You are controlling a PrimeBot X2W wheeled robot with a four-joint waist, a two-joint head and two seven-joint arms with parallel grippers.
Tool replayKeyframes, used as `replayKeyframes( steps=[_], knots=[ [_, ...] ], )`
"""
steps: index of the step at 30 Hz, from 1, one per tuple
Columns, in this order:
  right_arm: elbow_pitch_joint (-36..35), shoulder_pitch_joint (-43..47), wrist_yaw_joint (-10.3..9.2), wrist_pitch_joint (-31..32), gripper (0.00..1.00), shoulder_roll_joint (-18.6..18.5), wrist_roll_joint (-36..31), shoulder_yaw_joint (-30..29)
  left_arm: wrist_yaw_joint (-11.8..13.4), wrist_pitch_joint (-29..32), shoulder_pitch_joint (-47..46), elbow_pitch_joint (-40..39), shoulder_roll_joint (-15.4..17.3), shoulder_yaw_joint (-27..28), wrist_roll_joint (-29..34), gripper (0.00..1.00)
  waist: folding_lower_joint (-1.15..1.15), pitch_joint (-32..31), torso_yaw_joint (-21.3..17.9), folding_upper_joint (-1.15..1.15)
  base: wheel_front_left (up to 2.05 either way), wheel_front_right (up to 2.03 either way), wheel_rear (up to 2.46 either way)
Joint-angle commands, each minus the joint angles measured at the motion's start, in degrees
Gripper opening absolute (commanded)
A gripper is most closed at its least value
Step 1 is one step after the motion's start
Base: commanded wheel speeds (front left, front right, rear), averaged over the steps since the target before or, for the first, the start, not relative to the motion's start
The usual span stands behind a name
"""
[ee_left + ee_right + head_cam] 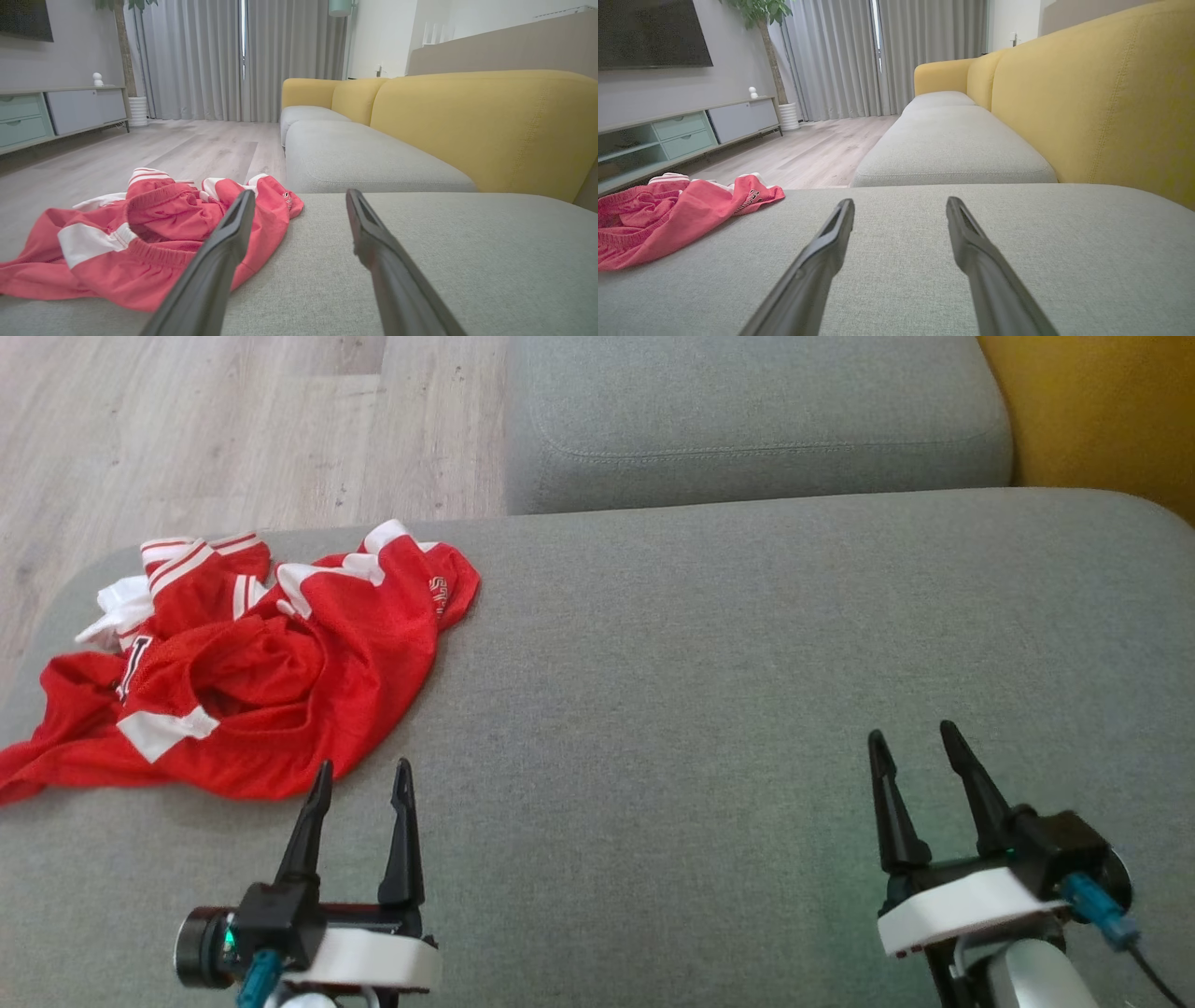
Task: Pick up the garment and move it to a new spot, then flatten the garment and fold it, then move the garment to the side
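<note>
I have one garment to deal with, a crumpled red piece with white bands. It lies on the grey sofa cushion, ahead of my left pincer and off to its left side. The heap's long axis runs on a slant. One end trails far out to the left of that pincer near the cushion's edge. The other end points ahead and back toward the middle, with some lettering showing on that corner. The nearest red hem sits just beside the tip of the left pincer's left finger, and I cannot tell whether they touch. Both fingers of the left pincer stand apart with nothing between them. My right pincer is well apart from the garment, over bare grey fabric. Its two fingers are also spread and hold nothing. A second grey cushion lies ahead of both pincers, with wooden floor beyond the garment.
</note>
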Motion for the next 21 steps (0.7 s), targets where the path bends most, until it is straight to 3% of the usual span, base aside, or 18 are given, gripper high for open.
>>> replayKeyframes(
  steps=[1, 21],
  knots=[
    [-1.6, -3.0, -0.04, -1.2, 1.00, -0.5, -2.4, 1.5, 0.6, -1.1, -2.6, -1.5, 0.4, 1.2, 1.9, 1.00, 0.00, 0.0, 0.0, 0.00, 0.00, 0.00, 0.00],
    [-0.3, -3.0, -0.04, -1.8, 1.00, -0.5, -5.0, 0.6, 1.6, -1.7, -3.0, 0.4, 0.4, 1.4, 0.7, 1.00, 0.00, 0.2, 0.2, 0.00, 0.00, 0.00, 0.00]
  ],
)
